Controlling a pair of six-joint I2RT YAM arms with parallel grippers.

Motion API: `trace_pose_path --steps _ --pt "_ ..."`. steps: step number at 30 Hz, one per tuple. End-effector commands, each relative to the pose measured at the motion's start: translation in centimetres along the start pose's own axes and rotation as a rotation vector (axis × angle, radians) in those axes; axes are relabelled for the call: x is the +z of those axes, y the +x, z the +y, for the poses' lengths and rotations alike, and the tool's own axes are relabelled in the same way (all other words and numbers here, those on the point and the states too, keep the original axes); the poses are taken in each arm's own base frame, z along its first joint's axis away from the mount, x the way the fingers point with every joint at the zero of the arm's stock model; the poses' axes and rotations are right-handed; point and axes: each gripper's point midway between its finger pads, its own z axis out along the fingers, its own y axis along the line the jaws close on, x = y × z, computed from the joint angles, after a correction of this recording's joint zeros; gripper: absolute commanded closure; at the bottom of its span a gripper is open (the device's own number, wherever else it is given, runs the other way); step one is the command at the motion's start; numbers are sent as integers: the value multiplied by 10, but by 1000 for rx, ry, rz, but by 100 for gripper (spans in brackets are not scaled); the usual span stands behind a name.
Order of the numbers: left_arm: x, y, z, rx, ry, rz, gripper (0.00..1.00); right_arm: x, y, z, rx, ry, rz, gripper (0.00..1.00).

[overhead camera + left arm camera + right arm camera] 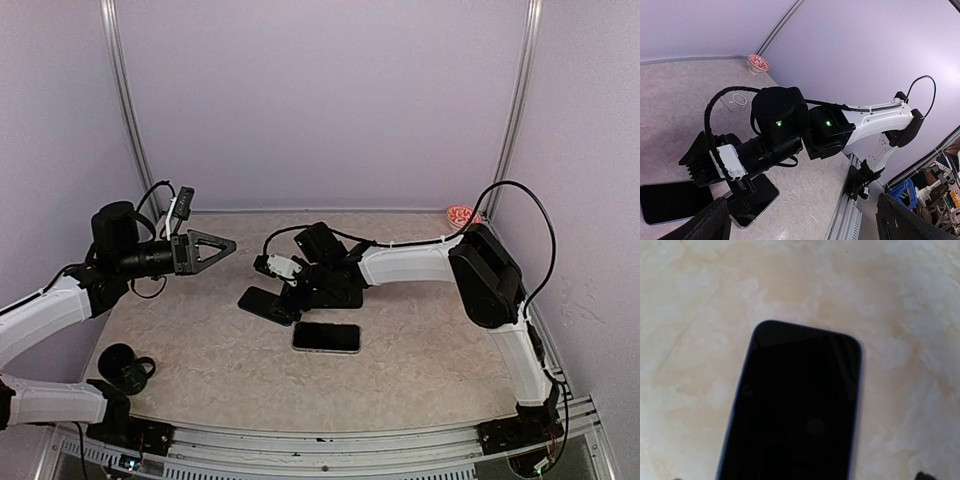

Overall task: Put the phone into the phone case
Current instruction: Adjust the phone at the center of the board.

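Observation:
A slab (326, 337), black with a silver rim, lies flat at the table's middle front; it also shows in the left wrist view (757, 192). A flat black slab with a bluish rim, which looks like the phone, lies just left of it and fills the right wrist view (795, 415). My right gripper (284, 297) hovers close over this slab, open and empty; only its fingertips show, wide apart, at the bottom corners of the right wrist view (799, 478). My left gripper (214, 246) is raised at the left, open and empty, pointing toward the right arm.
A small red-and-white bowl (461, 213) stands at the back right corner, also seen from the left wrist (758, 63). The right arm (410, 265) stretches across the table's middle. A metal rail (330, 440) runs along the front edge. Purple walls enclose the table.

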Motion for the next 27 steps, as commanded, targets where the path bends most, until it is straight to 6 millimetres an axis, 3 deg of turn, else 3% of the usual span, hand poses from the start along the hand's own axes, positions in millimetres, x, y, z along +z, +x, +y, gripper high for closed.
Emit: trace_pose_path --steps 1,17,27 --pt "-1 -3 -5 20 9 -13 1 12 6 2 33 14 30 0" --pt "-4 -9 -3 11 -24 -46 1 31 28 -3 91 59 80 1" --pt "-7 -18 15 -27 -134 -91 1 34 27 8 80 13 85 1"
